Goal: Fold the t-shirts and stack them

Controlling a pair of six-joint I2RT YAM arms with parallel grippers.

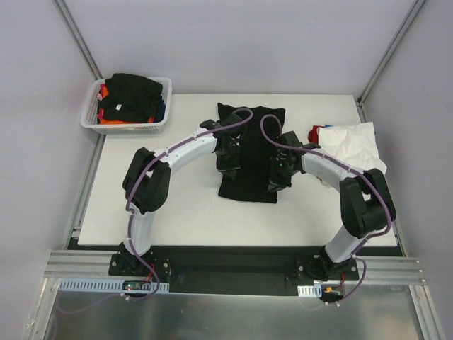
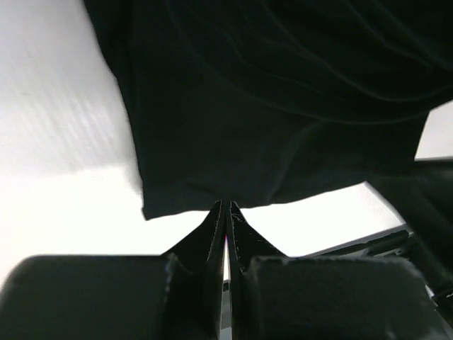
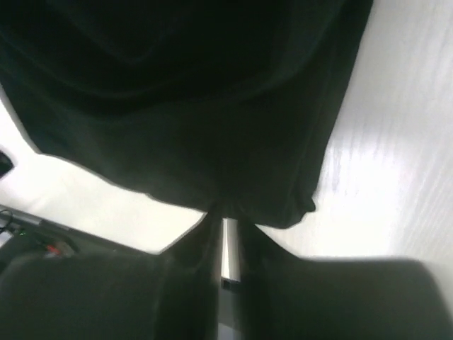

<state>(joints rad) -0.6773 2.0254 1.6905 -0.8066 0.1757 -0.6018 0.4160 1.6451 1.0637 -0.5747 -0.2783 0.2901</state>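
At one edge of the black t-shirt (image 1: 249,152), the left fingers (image 2: 212,230) are pressed together, apparently pinching the hem. The right fingers (image 3: 204,244) show a narrow gap, so I cannot tell their grip. Holding both ends probably lets the shirt, lying mid-tabletop (image 1: 177,205), fold evenly.

The t-shirt (image 1: 249,157) lies between basket (image 1: 127,129) and crumpled shirts (image 1: 354,142).
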